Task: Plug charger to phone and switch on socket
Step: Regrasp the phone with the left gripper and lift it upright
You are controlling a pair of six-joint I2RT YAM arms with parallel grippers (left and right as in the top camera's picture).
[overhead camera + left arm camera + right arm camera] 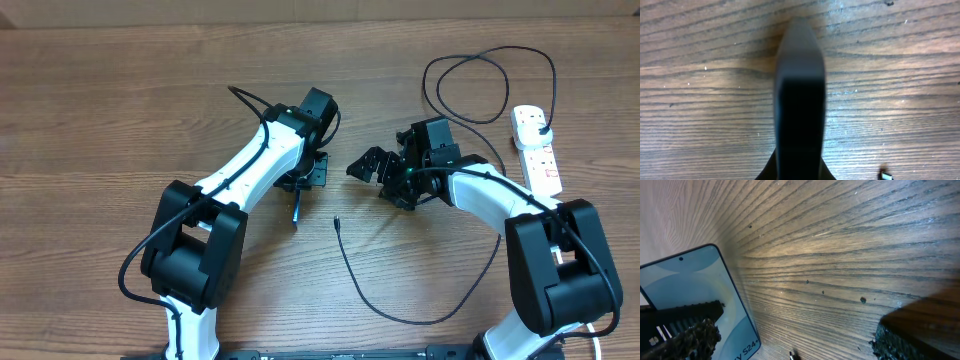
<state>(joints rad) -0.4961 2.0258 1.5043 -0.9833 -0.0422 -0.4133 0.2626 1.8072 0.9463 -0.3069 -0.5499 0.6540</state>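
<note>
Left end effector (300, 185) pressed together, apparently pinching the phone (297, 207) on edge near the middle of the tabletop (100, 100); right end effector (375, 173) spread and empty. The connector tip (336, 222) of the charger (400, 318) lies free near the phone; the socket (537, 150) sits by the right edge. Advised: steady the phone, pinch close behind the tip, align it with the port.

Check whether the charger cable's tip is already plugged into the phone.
No, the cable tip lies loose on the table, clearly apart from the phone.
</note>
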